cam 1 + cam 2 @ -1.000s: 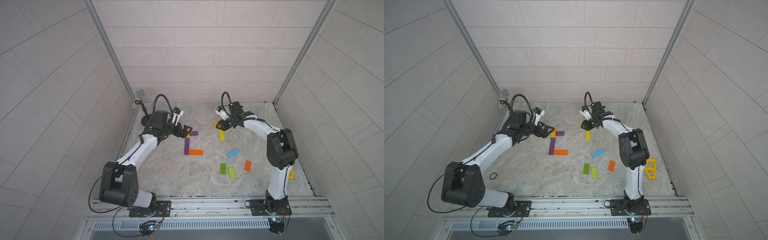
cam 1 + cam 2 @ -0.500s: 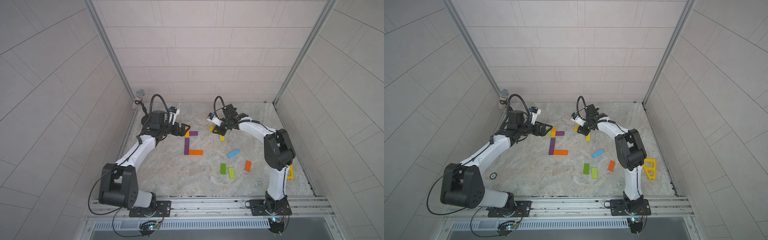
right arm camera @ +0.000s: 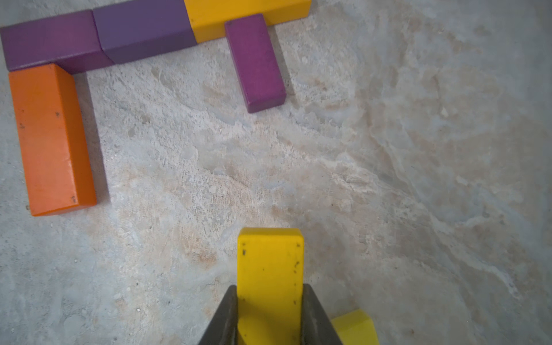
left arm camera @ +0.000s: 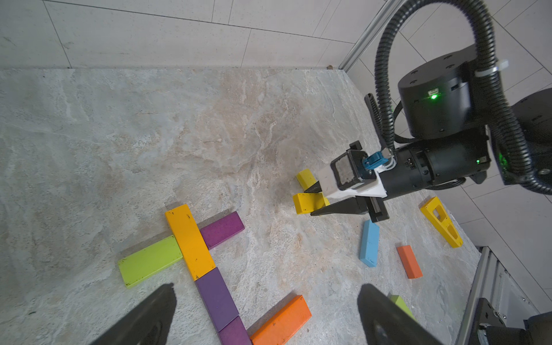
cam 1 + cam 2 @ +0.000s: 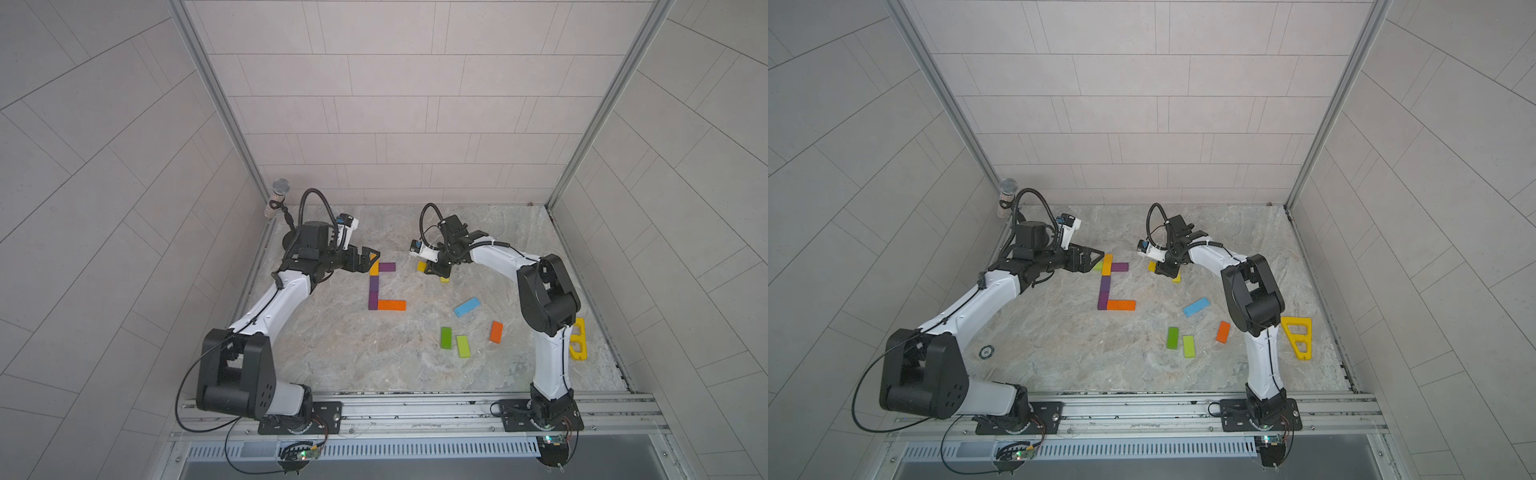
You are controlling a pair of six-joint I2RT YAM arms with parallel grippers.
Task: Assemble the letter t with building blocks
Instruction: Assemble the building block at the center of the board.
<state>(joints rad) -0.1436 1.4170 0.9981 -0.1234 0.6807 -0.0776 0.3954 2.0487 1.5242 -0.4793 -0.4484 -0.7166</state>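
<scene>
Several building blocks lie joined on the marble floor: a yellow-orange block (image 5: 374, 268) and two purple blocks (image 5: 373, 293) in a line, an orange block (image 5: 391, 305) as a foot. A purple block (image 5: 387, 267) and a lime block (image 4: 149, 260) stick out on either side. My left gripper (image 5: 368, 258) hovers open over the top of this shape, its fingers (image 4: 149, 313) wide apart with nothing between them. My right gripper (image 5: 434, 270) is shut on a yellow block (image 3: 270, 263), held just above the floor to the right of the shape. A second yellow block (image 5: 444, 280) lies under it.
Loose blocks lie nearer the front right: light blue (image 5: 466, 306), green (image 5: 445, 337), lime (image 5: 463, 346) and orange (image 5: 495, 331). A yellow frame piece (image 5: 578, 338) sits by the right arm's base. A microphone (image 5: 277, 199) stands at the back left corner.
My right gripper has carried the yellow block leftward, closer to the joined blocks. The left gripper has drawn back slightly to the left and stays open.
</scene>
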